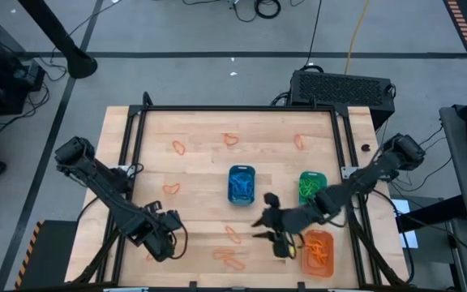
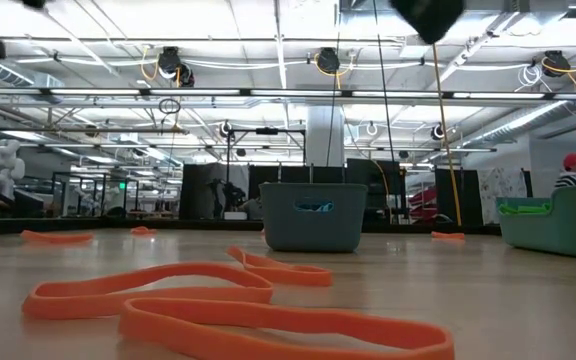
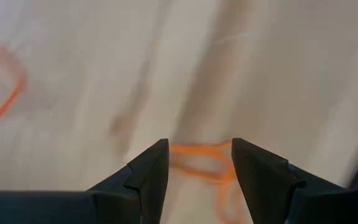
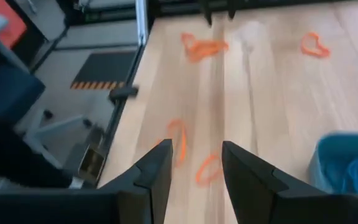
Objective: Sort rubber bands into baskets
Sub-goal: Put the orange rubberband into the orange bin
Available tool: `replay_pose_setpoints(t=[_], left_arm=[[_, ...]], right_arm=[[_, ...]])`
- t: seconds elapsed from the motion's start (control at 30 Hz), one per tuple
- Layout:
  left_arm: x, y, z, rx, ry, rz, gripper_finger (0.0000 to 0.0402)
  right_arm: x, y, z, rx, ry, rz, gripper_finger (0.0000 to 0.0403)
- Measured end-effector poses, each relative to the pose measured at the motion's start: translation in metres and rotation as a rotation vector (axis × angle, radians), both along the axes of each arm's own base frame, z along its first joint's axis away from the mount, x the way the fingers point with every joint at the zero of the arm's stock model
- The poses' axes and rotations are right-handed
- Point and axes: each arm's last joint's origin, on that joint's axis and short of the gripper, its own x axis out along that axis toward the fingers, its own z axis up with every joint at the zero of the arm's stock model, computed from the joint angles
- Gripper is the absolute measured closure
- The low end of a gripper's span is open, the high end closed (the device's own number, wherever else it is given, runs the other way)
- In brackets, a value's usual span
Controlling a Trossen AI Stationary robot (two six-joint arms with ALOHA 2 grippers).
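Observation:
Several orange rubber bands lie flat on the wooden table [image 1: 201, 170]: two at the front [image 1: 232, 258], one near my right gripper [image 1: 233, 235], others at the far side [image 1: 231, 139]. The blue basket [image 1: 241, 184] holds blue bands, the green basket [image 1: 313, 186] green ones, and the orange basket [image 1: 319, 253] orange ones. My left gripper [image 1: 175, 237] is open and empty at the front left; an orange band [image 3: 201, 158] lies beyond its fingertips. My right gripper [image 1: 262, 227] is open and empty above the table, between the blue and orange baskets, with orange bands [image 4: 178, 149] below it.
A black frame [image 1: 233, 108] borders the table. The low view shows two orange bands [image 2: 238, 300] close in front, and the blue basket [image 2: 313, 215] and the green basket [image 2: 558, 220] farther back. An orange band lies at the table's middle left.

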Motion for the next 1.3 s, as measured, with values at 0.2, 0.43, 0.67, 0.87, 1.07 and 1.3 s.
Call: replay_pose_setpoints(t=[0.2, 0.43, 0.67, 0.87, 1.07, 1.3], left_arm=[[-0.014, 0.008, -0.020, -0.040, 0.127, 0.101, 0.0219], [-0.028, 0.020, -0.056, -0.091, 0.208, 0.200, 0.0219], [-0.033, 0.029, -0.077, -0.116, 0.183, 0.235, 0.0219], [-0.038, 0.035, -0.087, -0.108, 0.193, 0.251, 0.0219], [-0.037, 0.034, -0.088, -0.119, 0.183, 0.249, 0.0223], [-0.035, 0.031, -0.088, -0.148, 0.154, 0.218, 0.0326]], right_arm=[[0.029, -0.019, -0.005, 0.077, -0.071, 0.012, 0.0271], [0.040, -0.026, -0.010, 0.061, -0.108, 0.022, 0.0271], [0.041, -0.026, -0.012, 0.035, -0.106, 0.051, 0.0271], [0.041, -0.026, -0.012, 0.025, -0.104, 0.058, 0.0271], [0.041, -0.028, -0.013, 0.017, -0.099, 0.058, 0.0271], [0.042, -0.032, -0.013, 0.015, -0.100, 0.046, 0.0271]])
